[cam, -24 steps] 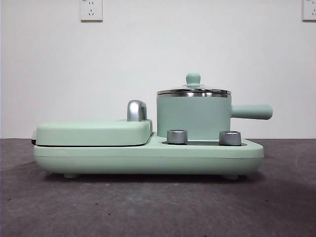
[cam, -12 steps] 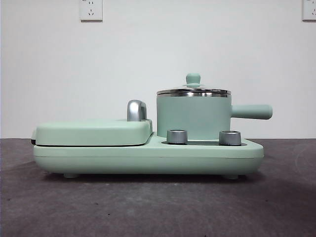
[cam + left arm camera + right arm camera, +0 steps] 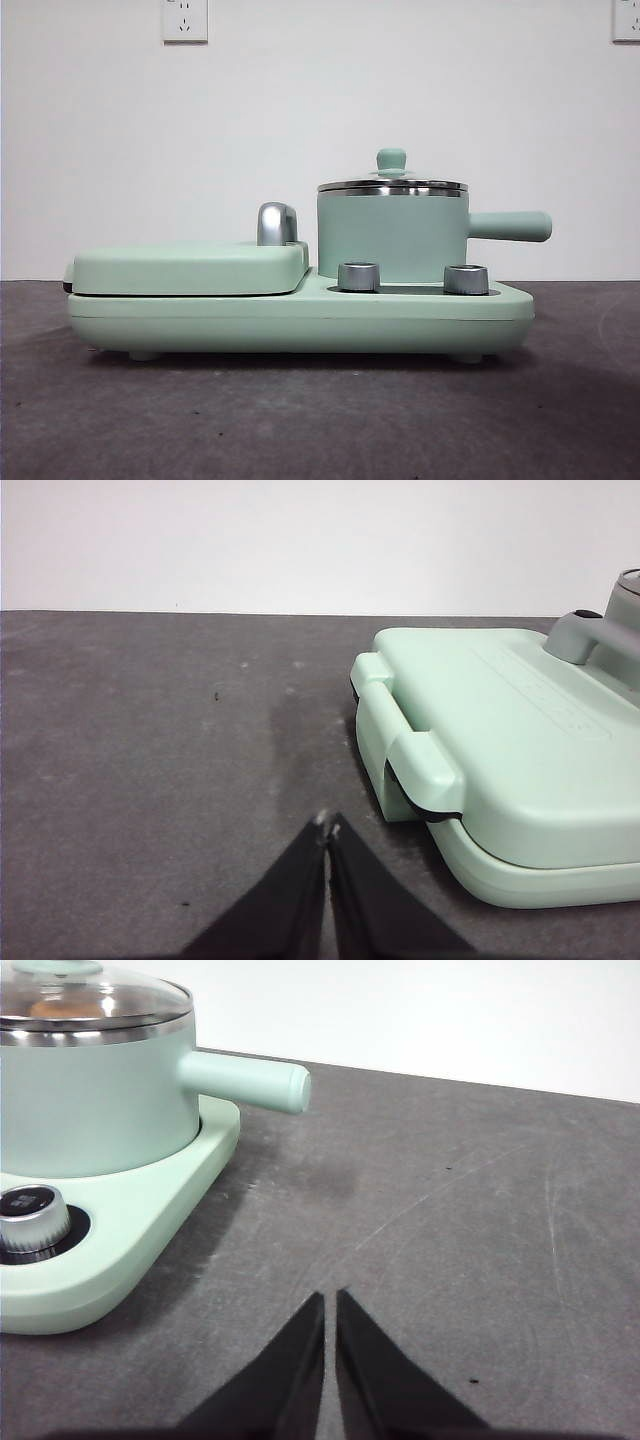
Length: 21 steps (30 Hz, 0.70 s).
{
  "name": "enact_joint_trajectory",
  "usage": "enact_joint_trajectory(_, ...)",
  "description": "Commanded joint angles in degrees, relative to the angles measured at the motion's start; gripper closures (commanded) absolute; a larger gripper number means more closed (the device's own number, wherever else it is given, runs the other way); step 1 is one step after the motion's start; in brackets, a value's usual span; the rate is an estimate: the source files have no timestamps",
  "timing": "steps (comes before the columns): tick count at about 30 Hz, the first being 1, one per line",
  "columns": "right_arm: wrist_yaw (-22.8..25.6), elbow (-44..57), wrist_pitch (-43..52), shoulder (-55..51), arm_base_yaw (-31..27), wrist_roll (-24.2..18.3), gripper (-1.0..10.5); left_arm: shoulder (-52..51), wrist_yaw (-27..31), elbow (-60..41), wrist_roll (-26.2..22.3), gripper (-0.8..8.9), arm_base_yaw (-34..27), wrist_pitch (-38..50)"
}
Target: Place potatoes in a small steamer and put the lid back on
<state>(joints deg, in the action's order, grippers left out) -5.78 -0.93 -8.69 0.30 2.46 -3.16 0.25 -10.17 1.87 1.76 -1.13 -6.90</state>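
Small mint-green cylindrical steamer pot (image 3: 392,238): matt, smooth coating; polished steel rim. Round clear glass lid (image 3: 95,998): glossy, reflective, steel-edged, mint knob. Flat mint-green griddle cover (image 3: 520,735): smooth satin plastic look; curved silver-grey handle (image 3: 277,223) with a dull satin sheen. Two ribbed metallic dials (image 3: 359,276), brushed sheen. Dark grey tabletop (image 3: 460,1250): matt, scuffed, faint scratches and specks. White wall (image 3: 320,130): flat, matt.

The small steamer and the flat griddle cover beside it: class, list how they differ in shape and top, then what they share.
The small steamer is a tall cylinder; the griddle cover is low, flat and wide. The steamer carries a clear glass lid with a green knob; the cover is opaque with a silver-grey handle. The steamer's straight handle sticks out sideways; the cover's rises upward. Both are mint green and sit on the same base.
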Motion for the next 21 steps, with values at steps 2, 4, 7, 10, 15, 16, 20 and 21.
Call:
enact_joint_trajectory(2,0.04,0.28,0.57,-0.09,-0.07,0.13,9.3,-0.07,0.15,-1.14,0.39,8.07,0.20,0.68)
enact_joint_trajectory(4,0.02,0.28,0.57,-0.09,-0.07,0.13,9.3,-0.07,0.15,-1.11,0.37,8.07,0.85,0.76)
enact_joint_trajectory(7,0.04,0.28,0.57,-0.09,-0.07,0.13,9.3,-0.07,0.11,-1.11,0.39,8.07,0.98,0.68)
enact_joint_trajectory(10,0.02,0.28,0.59,-0.09,-0.07,0.13,9.3,-0.07,0.11,-1.11,0.37,8.07,0.98,0.76)
enact_joint_trajectory(15,0.04,0.28,0.59,-0.09,-0.07,0.13,9.3,-0.07,0.11,-1.11,0.39,8.07,0.98,0.74)
enact_joint_trajectory(16,0.02,0.28,0.59,-0.09,-0.07,0.13,9.3,-0.07,0.11,-1.11,0.37,8.07,0.98,0.76)
enact_joint_trajectory(20,0.04,0.28,0.59,-0.09,-0.07,0.13,9.3,-0.07,0.11,-1.11,0.37,8.07,0.98,0.76)
enact_joint_trajectory(21,0.04,0.28,0.59,-0.09,-0.07,0.13,9.3,-0.07,0.11,-1.14,0.39,8.07,0.98,0.74)
